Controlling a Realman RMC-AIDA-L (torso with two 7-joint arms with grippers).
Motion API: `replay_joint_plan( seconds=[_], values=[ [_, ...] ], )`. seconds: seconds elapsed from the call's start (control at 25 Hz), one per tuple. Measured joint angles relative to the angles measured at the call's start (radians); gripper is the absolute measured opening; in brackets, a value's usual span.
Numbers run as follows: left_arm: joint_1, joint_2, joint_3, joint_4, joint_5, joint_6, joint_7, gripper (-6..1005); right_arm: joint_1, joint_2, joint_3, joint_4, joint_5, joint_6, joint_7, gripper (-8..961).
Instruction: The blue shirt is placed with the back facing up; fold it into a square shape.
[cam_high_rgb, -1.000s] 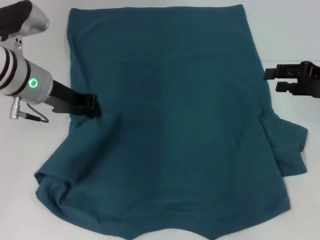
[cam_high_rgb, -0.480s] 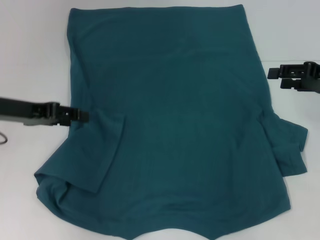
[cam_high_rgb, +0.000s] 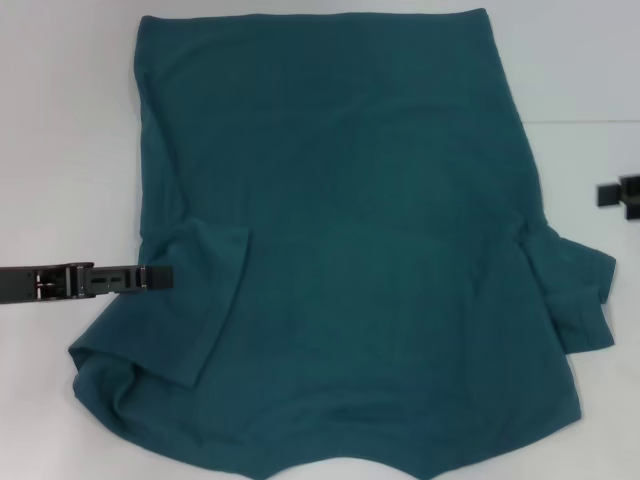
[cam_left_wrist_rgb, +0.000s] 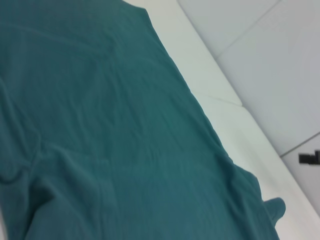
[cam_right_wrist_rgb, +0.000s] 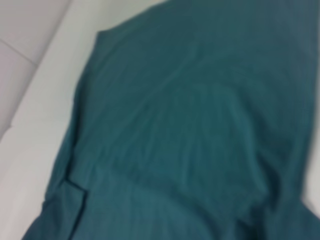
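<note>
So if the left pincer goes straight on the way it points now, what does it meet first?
Most likely the folded-in sleeve of the shirt. The left pincer points across toward the right pincer, its tip already over the shirt's edge; its height above the cloth is unclear.

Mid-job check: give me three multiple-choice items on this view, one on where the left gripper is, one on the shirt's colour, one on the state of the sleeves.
1. Where is the left gripper?
A. At the shirt's left edge, beside the folded sleeve
B. Over the middle of the shirt
C. At the far hem

2. What colour is the shirt?
A. Red
B. Dark teal-blue
C. White

3. How do the sleeves lie?
A. Both folded in
B. Both spread out
C. Left sleeve folded onto the body, right sleeve sticking out

Answers: 1 A, the head view shows its tip at the shirt's left edge next to the flap. 2 B, it is teal-blue in all views. 3 C, the left flap lies on the body while the right sleeve lies beyond the side seam; the right gripper sits off the shirt at the right edge.
</note>
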Motion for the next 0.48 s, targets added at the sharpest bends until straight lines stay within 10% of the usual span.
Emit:
replay_joint_plan(
  seconds=[0.48],
  values=[
    [-0.021,-0.028,-0.007,-0.022,-0.018,-0.057,0.005,886,-0.041,0.010,0.044,0.052,-0.088,-0.036,0.094,609]
  ],
)
